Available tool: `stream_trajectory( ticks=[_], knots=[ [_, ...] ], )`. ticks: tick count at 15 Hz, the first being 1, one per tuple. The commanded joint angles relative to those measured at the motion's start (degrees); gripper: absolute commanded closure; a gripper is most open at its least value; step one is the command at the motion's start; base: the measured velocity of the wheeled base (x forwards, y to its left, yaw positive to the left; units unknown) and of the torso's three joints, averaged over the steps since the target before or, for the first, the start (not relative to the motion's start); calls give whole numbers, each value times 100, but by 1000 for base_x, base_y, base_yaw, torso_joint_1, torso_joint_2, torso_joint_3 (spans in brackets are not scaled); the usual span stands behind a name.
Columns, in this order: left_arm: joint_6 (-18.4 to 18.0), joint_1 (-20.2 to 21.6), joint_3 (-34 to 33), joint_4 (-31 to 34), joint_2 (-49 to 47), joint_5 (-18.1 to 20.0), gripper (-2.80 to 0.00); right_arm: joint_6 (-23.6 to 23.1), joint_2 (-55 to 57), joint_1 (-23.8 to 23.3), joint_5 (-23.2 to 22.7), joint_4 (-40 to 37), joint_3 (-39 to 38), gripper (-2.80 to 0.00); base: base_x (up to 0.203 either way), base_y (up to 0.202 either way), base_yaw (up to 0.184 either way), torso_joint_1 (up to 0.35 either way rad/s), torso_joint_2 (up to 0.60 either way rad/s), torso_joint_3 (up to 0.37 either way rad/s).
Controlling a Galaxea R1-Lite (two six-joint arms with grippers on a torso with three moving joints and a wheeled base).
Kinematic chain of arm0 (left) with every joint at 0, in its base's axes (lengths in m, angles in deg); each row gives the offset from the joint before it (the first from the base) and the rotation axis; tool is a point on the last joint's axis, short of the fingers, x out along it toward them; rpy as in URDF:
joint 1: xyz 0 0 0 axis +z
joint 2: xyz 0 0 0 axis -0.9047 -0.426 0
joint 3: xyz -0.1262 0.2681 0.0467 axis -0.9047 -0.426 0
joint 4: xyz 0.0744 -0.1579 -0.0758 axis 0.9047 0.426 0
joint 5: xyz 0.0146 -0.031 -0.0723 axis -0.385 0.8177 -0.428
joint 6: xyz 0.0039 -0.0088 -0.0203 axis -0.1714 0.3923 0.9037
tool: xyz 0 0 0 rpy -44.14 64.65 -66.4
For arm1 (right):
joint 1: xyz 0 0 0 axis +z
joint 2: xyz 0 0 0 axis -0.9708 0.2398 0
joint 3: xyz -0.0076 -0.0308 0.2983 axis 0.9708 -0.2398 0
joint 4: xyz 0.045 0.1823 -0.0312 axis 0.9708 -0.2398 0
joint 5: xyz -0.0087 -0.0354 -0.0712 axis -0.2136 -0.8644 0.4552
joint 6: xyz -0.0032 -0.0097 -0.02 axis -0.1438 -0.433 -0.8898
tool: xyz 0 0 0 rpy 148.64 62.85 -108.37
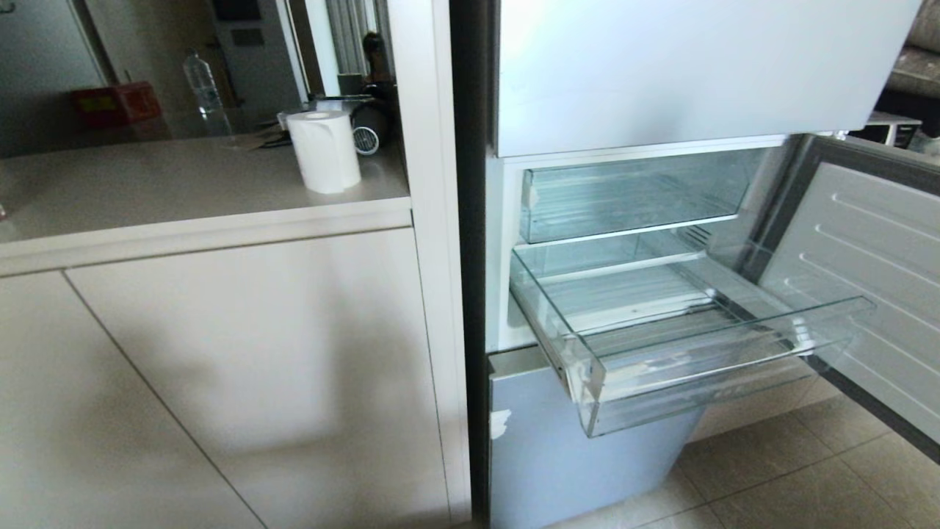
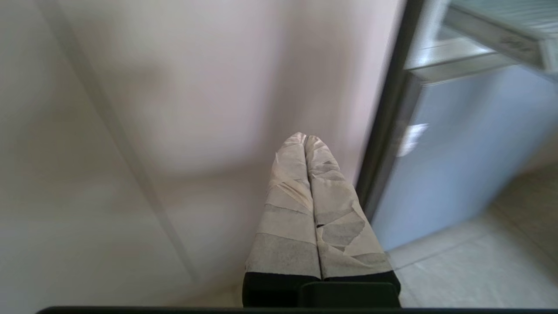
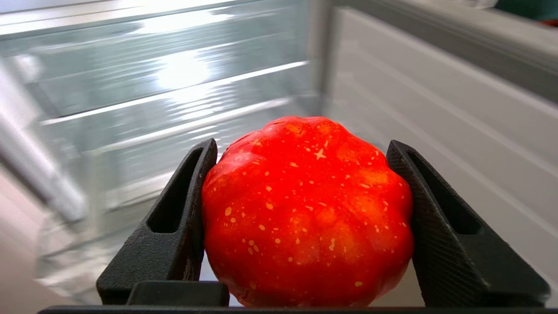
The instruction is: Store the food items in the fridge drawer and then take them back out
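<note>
A round red-orange tomato-like food item point(image 3: 305, 209) with pale speckles fills the space between the black fingers of my right gripper point(image 3: 301, 145), which is shut on it. Behind it, blurred, are clear ribbed plastic and the white inside of the fridge door point(image 3: 436, 109). In the head view the fridge drawer point(image 1: 723, 375), a deep clear bin, is pulled out and has nothing in it. Neither arm shows in that view. My left gripper point(image 2: 305, 138), its fingers wrapped in pale tape, is shut on nothing and points at the cream cabinet front point(image 2: 196, 109) beside the fridge.
A shallower clear tray point(image 1: 631, 195) sits above the drawer. The fridge door point(image 1: 874, 279) stands open on the right, over tiled floor point(image 1: 793, 477). A blue-grey panel point(image 1: 573, 455) lies below the drawer. On the left counter point(image 1: 183, 191) stand a paper roll point(image 1: 324, 150) and a water bottle point(image 1: 202, 84).
</note>
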Motion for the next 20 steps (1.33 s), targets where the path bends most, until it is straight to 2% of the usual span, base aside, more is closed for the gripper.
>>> stream_trajectory(
  ticks=[1, 7, 9, 12, 16, 18, 20],
  knots=[
    [0, 2, 0, -2, 2, -2, 0, 13, -20, -1, 10, 10, -79, 0, 3, 4, -143, 9, 7, 2],
    [0, 2, 0, -2, 2, -2, 0, 69, -214, -29, 41, 28, -276, 0, -1, 7, -175, 2, 2, 4],
    [0, 2, 0, -2, 2, -2, 0, 69, -294, -239, 51, 30, -401, 0, 0, 7, -179, -2, 2, -2],
    [0, 2, 0, -2, 2, -2, 0, 257, -242, -1078, 25, 48, -574, 0, -3, 7, -123, 3, 3, 0],
    [0, 2, 0, -2, 2, -2, 0, 1177, 452, -2457, -54, 75, -657, 0, 0, 0, 0, 0, 0, 0],
    [0, 2, 0, -2, 2, -2, 0, 1603, 1015, -2978, -303, 355, -833, 0, 0, 0, 0, 0, 0, 0],
    [0, 2, 0, -2, 2, -2, 0, 1697, 1545, -3346, -692, 1003, -1183, 0, 0, 0, 0, 0, 0, 0]
  ],
)
